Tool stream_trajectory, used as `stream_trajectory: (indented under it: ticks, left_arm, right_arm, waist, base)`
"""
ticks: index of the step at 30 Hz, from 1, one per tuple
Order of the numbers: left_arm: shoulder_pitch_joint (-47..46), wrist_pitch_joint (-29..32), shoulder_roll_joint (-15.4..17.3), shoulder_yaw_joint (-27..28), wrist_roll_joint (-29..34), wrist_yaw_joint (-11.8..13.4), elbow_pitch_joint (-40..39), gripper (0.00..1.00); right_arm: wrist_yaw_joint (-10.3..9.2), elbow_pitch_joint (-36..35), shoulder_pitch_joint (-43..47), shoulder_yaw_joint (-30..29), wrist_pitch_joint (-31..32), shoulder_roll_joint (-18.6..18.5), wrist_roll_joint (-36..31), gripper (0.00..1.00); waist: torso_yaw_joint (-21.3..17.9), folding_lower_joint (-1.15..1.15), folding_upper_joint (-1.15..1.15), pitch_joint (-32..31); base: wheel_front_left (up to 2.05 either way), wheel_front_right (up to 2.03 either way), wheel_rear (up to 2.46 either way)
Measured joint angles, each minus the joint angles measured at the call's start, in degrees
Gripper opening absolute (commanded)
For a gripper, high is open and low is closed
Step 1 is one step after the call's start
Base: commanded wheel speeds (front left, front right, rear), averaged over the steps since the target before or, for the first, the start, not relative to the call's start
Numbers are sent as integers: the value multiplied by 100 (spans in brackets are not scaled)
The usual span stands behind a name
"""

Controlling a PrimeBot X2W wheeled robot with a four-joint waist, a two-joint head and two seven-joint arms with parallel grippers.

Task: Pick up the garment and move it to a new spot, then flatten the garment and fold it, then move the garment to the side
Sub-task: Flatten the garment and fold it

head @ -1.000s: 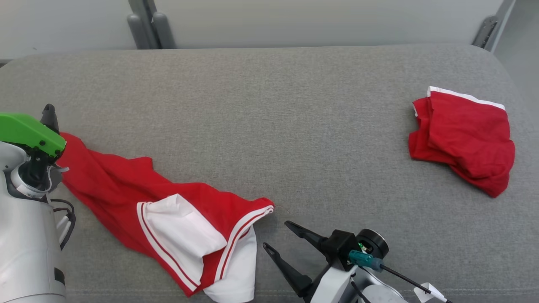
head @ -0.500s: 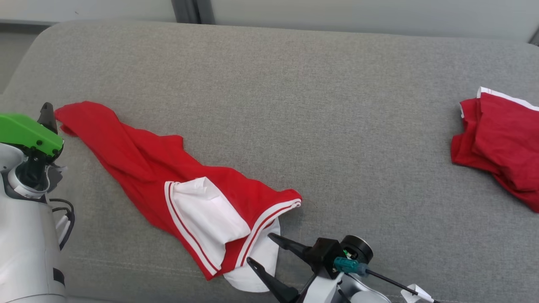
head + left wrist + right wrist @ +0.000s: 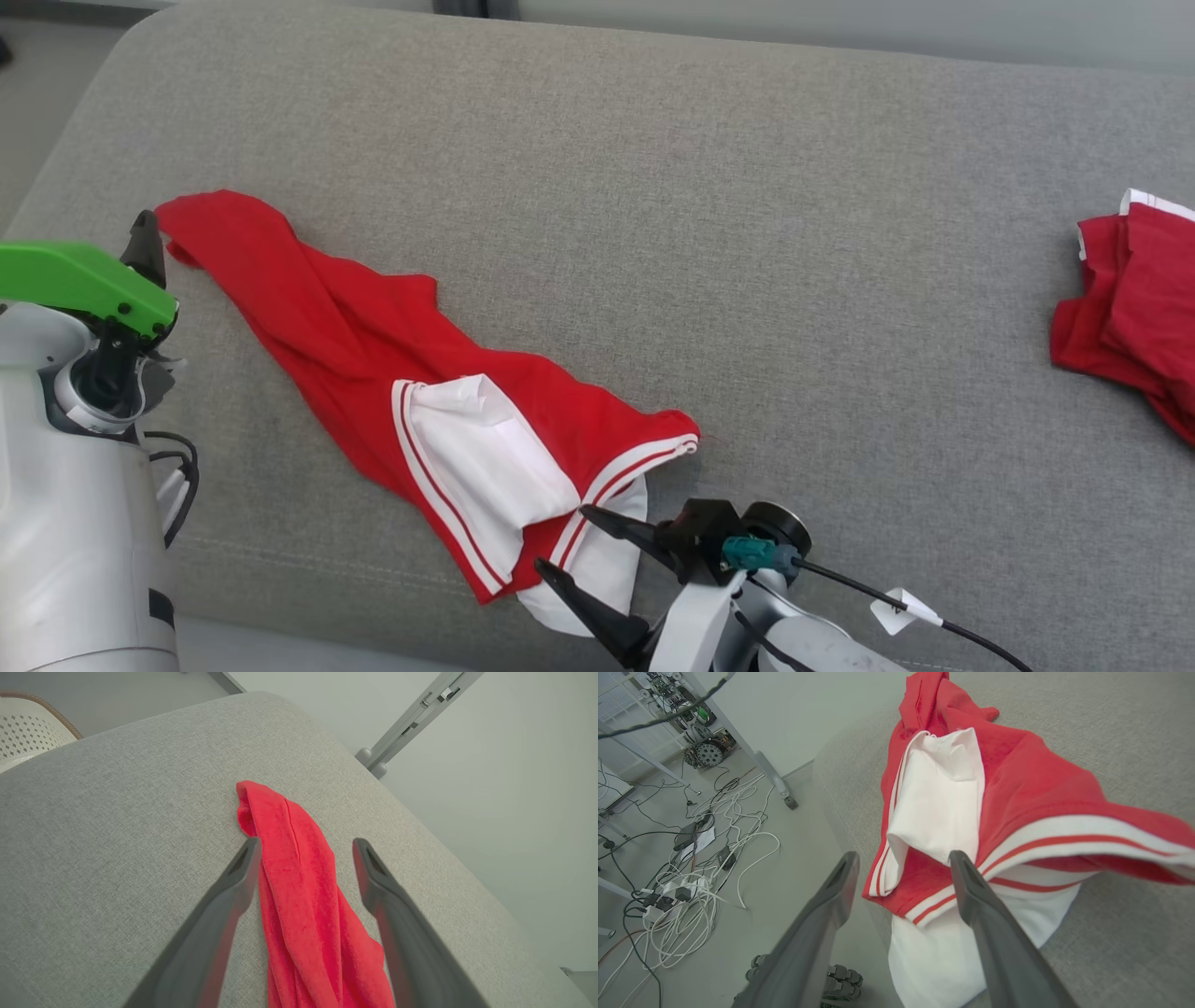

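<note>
Garment (image 3: 420, 392), red with white striped trim, lies crumpled in a long diagonal across the left half of a grey padded counter (image 3: 653, 233). Its narrow red end points far left and its white-hemmed end reaches the near edge, where the white cloth appears to droop over the side.

The robot's left claw (image 3: 306, 845) hovers at the far-left tip, its fingers spread wide to either side of the twisted red strip and holding nothing. The right claw (image 3: 565, 539) is at the near end with its fingers equally wide apart. It is aimed at the striped hem and the white panel and has not clamped either.

One claw at each end looks like the set-up for a two-handed lift, the opening step of the task. Gripping both ends would let the cloth hang taut between the arms, not bunched, when it is carried to a new spot.

A second red garment (image 3: 1130, 308), apparently folded, sits at the right edge of the counter, well apart from the work. The broad grey stretch between the two pieces is bare and offers room for spreading and folding.

Off the counter, white and black cables (image 3: 691, 868) tangle on the floor (image 3: 784, 826), and a pale perforated basket (image 3: 28, 728) stands beyond the far-left corner. Neither blocks either arm. The likelier trouble is the folded-over white panel, which could leave the right claw pinching one layer only.
</note>
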Motion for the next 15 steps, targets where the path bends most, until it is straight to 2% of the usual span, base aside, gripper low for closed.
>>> stream_trajectory:
  ticks: [6, 15]
  left_arm:
    - [-7, 1, -146, -86, -59, -80, -70, 100]
    - [-10, -7, -186, -132, -100, -144, -80, 100]
  right_arm:
    - [-5, 140, -210, 83, 123, -1, 54, 100]
    - [-4, 403, -310, 346, 271, -7, 255, 100]
  waist:
    - [119, 0, 0, 137]
    - [296, 0, 0, 244]
  base:
    - [0, 0, 0]
    - [0, 0, 0]
